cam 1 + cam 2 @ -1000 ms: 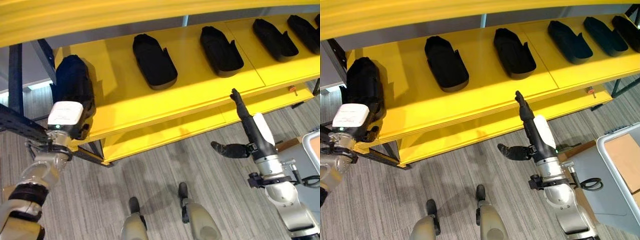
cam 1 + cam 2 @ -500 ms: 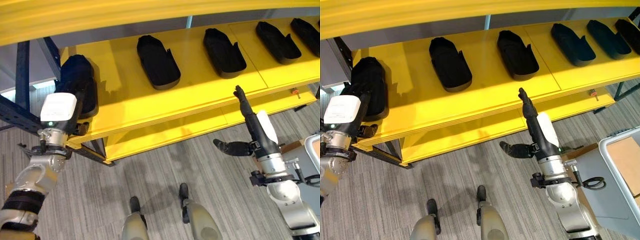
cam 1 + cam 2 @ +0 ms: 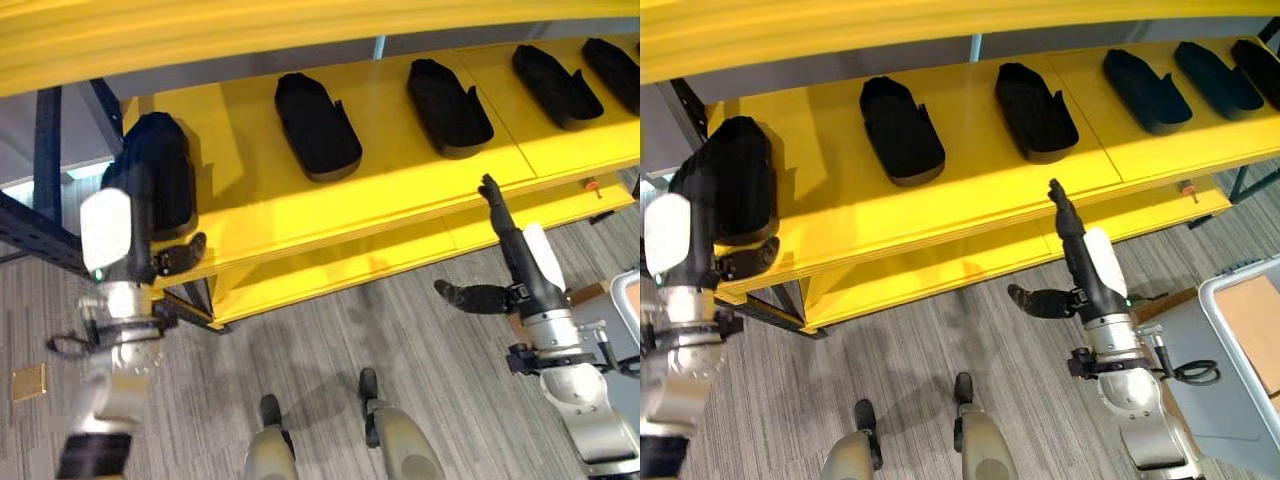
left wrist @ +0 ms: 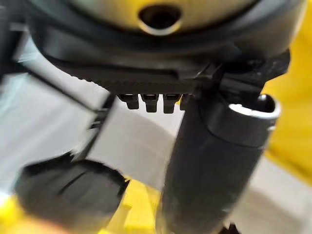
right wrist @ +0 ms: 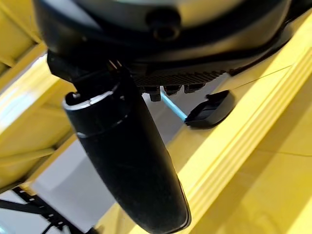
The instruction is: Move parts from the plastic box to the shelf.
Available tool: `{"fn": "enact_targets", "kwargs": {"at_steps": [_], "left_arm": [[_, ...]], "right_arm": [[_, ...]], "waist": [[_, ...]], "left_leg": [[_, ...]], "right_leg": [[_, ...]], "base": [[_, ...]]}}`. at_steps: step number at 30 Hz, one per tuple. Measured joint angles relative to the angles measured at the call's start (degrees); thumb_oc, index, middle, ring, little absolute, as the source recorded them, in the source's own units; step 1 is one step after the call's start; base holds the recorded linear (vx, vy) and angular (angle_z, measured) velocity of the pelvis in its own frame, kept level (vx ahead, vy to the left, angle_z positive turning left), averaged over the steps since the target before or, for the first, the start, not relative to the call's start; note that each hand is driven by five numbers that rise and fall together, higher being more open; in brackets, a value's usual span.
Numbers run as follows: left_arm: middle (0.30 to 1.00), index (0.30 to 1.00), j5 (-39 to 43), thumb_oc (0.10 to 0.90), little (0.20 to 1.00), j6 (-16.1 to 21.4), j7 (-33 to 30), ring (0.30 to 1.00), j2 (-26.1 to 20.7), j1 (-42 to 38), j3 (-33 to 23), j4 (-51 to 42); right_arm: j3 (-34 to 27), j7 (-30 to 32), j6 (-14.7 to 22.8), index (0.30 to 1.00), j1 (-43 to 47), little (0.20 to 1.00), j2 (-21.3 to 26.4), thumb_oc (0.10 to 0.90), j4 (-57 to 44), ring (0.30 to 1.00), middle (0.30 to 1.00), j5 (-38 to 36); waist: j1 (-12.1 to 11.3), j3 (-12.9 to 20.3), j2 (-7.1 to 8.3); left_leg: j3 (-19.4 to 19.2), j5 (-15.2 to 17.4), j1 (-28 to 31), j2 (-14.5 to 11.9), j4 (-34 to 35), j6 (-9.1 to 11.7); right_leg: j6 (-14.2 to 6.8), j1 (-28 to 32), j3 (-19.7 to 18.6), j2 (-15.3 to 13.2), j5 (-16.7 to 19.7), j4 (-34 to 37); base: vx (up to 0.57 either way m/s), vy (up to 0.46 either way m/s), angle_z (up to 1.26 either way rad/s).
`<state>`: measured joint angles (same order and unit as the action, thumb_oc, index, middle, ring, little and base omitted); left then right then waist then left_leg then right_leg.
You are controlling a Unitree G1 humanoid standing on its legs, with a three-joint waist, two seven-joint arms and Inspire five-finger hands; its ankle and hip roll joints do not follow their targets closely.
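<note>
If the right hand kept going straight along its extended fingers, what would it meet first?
Most likely the front edge of the yellow shelf: the right hand points its straight fingers up at that edge, below the black part. Depth is unclear, so it might pass beneath.

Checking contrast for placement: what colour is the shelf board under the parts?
Bright yellow shelf board, clearest in the right eye view.

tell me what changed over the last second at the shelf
The left hand has moved up by the leftmost black part, which still lies on the yellow shelf; its fingers are spread open. The right hand has drifted slightly right, open and holding nothing. The other black parts stayed where they were on the shelf.
</note>
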<state>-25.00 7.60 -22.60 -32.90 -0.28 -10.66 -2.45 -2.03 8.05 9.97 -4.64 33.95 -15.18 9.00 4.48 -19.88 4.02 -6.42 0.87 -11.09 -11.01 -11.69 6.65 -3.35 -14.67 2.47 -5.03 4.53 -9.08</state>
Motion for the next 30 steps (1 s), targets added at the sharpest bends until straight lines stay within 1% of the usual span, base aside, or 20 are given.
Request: {"fn": "enact_targets", "kwargs": {"at_steps": [2, 5, 8, 14, 20, 23, 25, 27, 30], "left_arm": [[1.000, 1.000, 1.5, 0.900, 1.000, 0.0, 0.6, 1.000, 0.2, 1.6, 0.1, -0.4], [1.000, 1.000, 3.4, 0.900, 1.000, 0.1, 0.7, 1.000, 2.4, 4.6, 0.3, -3.1], [1.000, 1.000, 3.0, 0.900, 1.000, -0.1, 0.8, 1.000, 2.3, 6.7, 1.1, -3.4], [1.000, 1.000, 1.5, 0.900, 1.000, -0.1, 0.9, 1.000, 2.3, 10.8, 2.0, -3.1], [1.000, 1.000, -3.9, 0.900, 1.000, -0.7, 1.5, 1.000, 1.9, 10.3, 4.9, 1.4], [1.000, 1.000, -7.0, 0.900, 1.000, -1.4, 2.0, 1.000, 1.4, 7.9, 7.8, 6.5], [1.000, 1.000, -8.1, 0.900, 1.000, -1.6, 2.1, 1.000, 1.1, 7.0, 9.2, 9.0], [1.000, 1.000, -9.1, 0.900, 1.000, -2.4, 2.2, 1.000, 1.0, 7.0, 10.2, 9.8], [1.000, 1.000, -9.7, 0.900, 1.000, -2.6, 2.2, 1.000, 1.0, 6.1, 11.1, 11.7]], "right_arm": [[0.0, -0.1, -0.3, 1.000, 0.3, 1.000, 0.0, 0.900, 0.0, 1.000, 1.000, 0.0], [0.0, -0.3, -0.4, 1.000, 0.2, 1.000, -0.1, 0.900, -0.3, 1.000, 1.000, 0.0], [0.0, -0.5, -0.4, 1.000, 0.2, 1.000, 0.0, 0.900, -0.3, 1.000, 1.000, 0.0], [0.0, -0.5, -0.5, 1.000, 0.0, 1.000, 0.0, 0.900, -0.4, 1.000, 1.000, 0.0], [0.0, -0.5, -0.5, 1.000, 0.1, 1.000, 0.0, 0.900, -0.4, 1.000, 1.000, 0.1], [0.0, -0.5, -0.6, 1.000, 0.4, 1.000, 0.0, 0.900, -0.4, 1.000, 1.000, 0.1], [0.0, -0.5, -0.6, 1.000, 0.4, 1.000, 0.0, 0.900, -0.3, 1.000, 1.000, 0.5], [0.0, -0.5, -0.6, 1.000, 0.4, 1.000, 0.0, 0.900, -0.4, 1.000, 1.000, 0.6], [0.0, -0.5, -0.6, 1.000, 0.4, 1.000, 0.0, 0.900, -0.3, 1.000, 1.000, 1.3]], "waist": [[-0.4, 0.0, -0.01], [-1.2, 0.0, -0.04], [-1.8, 0.0, -0.05], [-1.8, 0.0, -0.05], [-1.8, 0.0, -0.05], [-1.7, 0.0, -0.06], [-1.7, 0.0, -0.04], [-1.6, 0.0, -0.04], [-1.6, 0.0, -0.01]], "left_leg": [[0.4, 0.1, -0.1, 0.0, 0.0, -0.2], [0.7, 0.1, -0.6, 0.0, 0.0, -0.3], [0.9, 0.1, -0.8, 0.1, -0.1, -0.4], [1.1, 0.1, -1.0, 0.1, 0.0, -0.4], [1.3, 0.1, -1.4, 0.1, 0.0, -0.4], [1.4, 0.1, -1.8, 0.1, -0.1, -0.4], [1.3, 0.1, -1.8, 0.1, -0.1, -0.4], [1.3, 0.1, -1.8, 0.2, -0.1, -0.4], [1.3, 0.1, -1.8, 0.2, -0.1, -0.4]], "right_leg": [[-0.2, 0.0, 0.2, 0.0, -0.2, -0.2], [-0.3, 0.0, 0.9, -0.3, -0.3, -0.3], [-0.2, -0.1, 1.1, -0.4, -0.4, -0.4], [-0.3, -0.1, 1.3, -0.5, -0.4, -0.3], [-0.4, -0.3, 1.5, -0.5, -0.5, -0.3], [-0.4, -0.6, 1.6, -0.5, -0.5, -0.3], [-0.4, -0.7, 1.6, -0.5, -0.5, -0.3], [-0.4, -0.7, 1.6, -0.5, -0.6, -0.3], [-0.4, -0.7, 1.6, -0.4, -0.6, -0.2]], "base": [[-0.01, -0.017, 0.06], [-0.01, -0.017, 0.09], [-0.01, -0.013, 0.05], [0.00, -0.003, 0.02], [0.00, 0.000, 0.01], [0.00, 0.000, 0.00], [0.00, 0.000, 0.00], [0.00, 0.000, 0.00], [0.00, 0.000, 0.00]]}}
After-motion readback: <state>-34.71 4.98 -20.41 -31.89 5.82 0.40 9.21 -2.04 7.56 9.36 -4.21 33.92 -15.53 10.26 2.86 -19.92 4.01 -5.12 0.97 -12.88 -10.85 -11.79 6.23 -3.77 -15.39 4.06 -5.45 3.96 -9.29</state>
